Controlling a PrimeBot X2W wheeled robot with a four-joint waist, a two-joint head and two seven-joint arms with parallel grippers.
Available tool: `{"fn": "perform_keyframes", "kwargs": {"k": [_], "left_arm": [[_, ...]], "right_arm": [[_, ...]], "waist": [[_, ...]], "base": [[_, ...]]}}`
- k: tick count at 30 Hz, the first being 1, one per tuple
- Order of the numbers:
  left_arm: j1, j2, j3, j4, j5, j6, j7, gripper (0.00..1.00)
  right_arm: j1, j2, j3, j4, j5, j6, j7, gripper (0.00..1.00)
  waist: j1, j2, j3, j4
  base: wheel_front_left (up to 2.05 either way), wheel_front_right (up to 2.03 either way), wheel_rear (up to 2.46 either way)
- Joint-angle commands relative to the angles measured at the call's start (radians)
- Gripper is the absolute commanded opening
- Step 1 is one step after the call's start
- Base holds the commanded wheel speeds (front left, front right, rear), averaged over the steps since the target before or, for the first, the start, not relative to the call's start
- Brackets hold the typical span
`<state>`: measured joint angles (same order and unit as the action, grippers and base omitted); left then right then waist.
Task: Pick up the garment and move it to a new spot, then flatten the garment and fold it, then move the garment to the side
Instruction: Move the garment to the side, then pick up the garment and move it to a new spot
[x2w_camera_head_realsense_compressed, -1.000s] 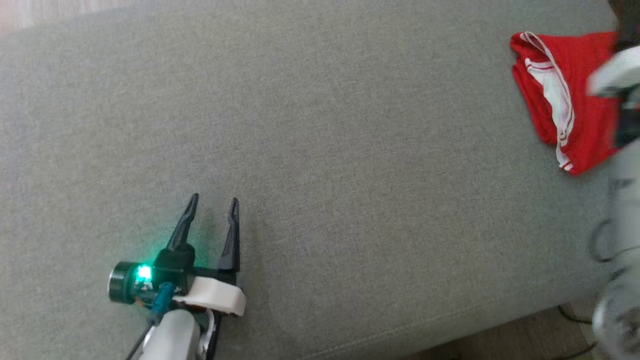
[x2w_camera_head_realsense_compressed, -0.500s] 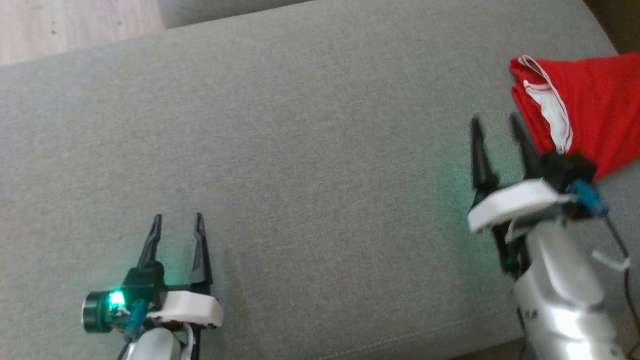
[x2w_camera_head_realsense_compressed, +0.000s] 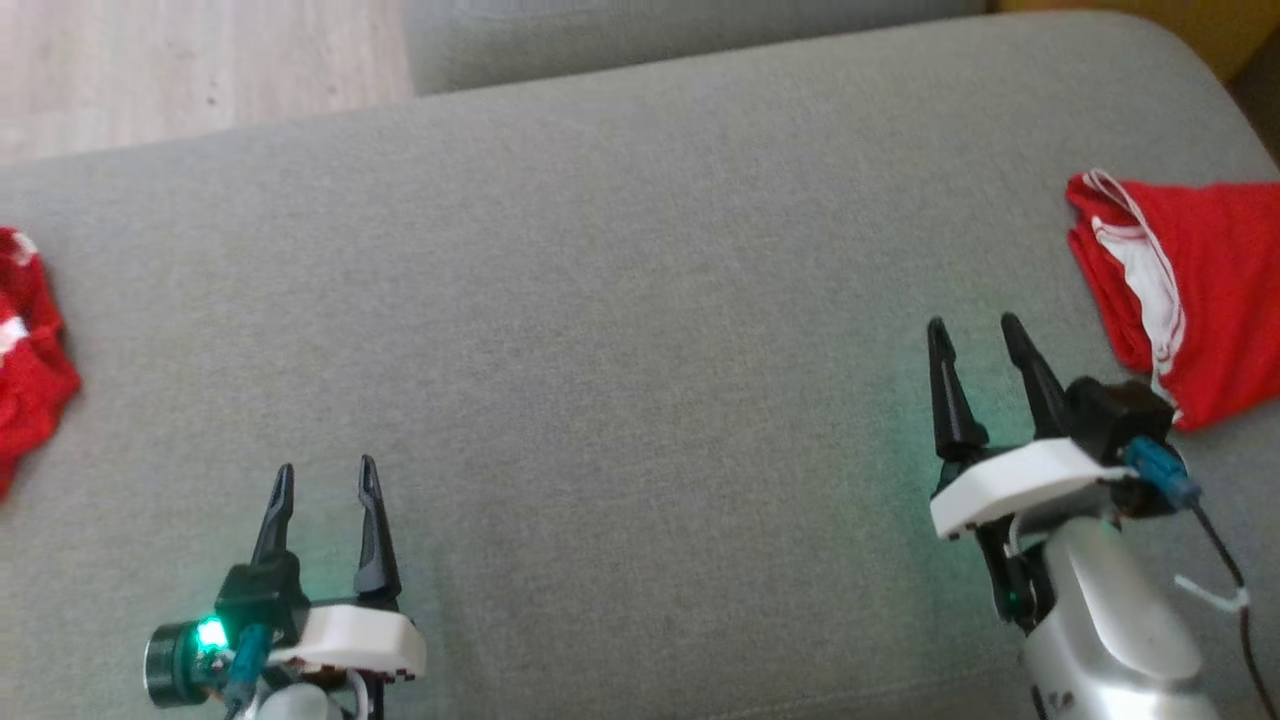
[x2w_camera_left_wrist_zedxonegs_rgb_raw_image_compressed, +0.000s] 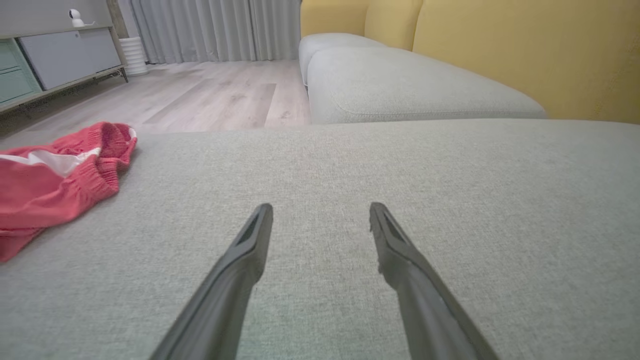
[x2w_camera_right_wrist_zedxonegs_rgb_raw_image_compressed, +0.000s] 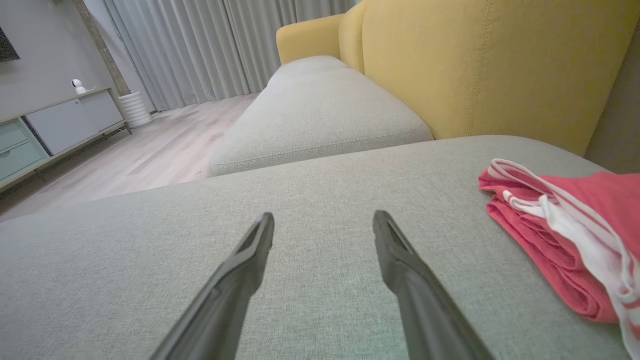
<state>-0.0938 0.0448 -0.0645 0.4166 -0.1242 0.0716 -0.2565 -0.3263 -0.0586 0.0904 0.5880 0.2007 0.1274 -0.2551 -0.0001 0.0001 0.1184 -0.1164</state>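
A folded red garment with white stripes lies at the right end of the grey cushion. It also appears at the right of the right wrist view as the folded garment. A second, crumpled red garment lies at the cushion's left end, seen closer as the crumpled garment. My right gripper is open and empty, just left of the folded garment and apart from it; its fingers are spread wide. My left gripper is open and empty near the front edge, well right of the crumpled garment.
Beyond the cushion's far edge is pale wooden floor and another grey seat cushion. A yellow sofa back rises behind the right end. A low cabinet and curtains stand across the room.
The head camera has shifted, bringing the crumpled garment and floor into view. My right arm has come off the folded garment and now stands beside it, open.
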Motion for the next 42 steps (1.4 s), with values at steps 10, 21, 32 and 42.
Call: {"fn": "perform_keyframes", "kwargs": {"k": [10, 21, 32, 42], "left_arm": [[0.032, 0.005, 0.037, -0.021, -0.009, 0.006, -0.005, 1.0], [0.054, 0.005, 0.033, -0.027, -0.017, 0.011, -0.005, 1.0], [0.066, 0.005, 0.032, -0.038, -0.015, 0.018, -0.005, 1.0], [0.076, 0.005, 0.038, -0.039, -0.007, 0.014, -0.005, 1.0]], "right_arm": [[0.031, 0.008, 0.019, -0.028, -0.004, 0.003, -0.007, 1.0], [0.062, 0.008, 0.005, -0.026, -0.006, 0.003, -0.007, 1.0], [0.073, 0.008, 0.047, -0.015, 0.015, 0.003, -0.007, 1.0], [0.086, 0.008, 0.063, -0.001, 0.016, 0.003, -0.007, 1.0]], "waist": [[0.0001, -0.0001, -0.064, 0.03], [0.0001, -0.0001, -0.089, 0.042], [0.0001, -0.0001, -0.1, 0.058], [0.0001, -0.0001, -0.107, 0.091]], "base": [[0.0, 0.0, 0.0], [0.0, 0.0, 0.0], [0.0, 0.0, 0.0], [0.0, 0.0, 0.0]]}}
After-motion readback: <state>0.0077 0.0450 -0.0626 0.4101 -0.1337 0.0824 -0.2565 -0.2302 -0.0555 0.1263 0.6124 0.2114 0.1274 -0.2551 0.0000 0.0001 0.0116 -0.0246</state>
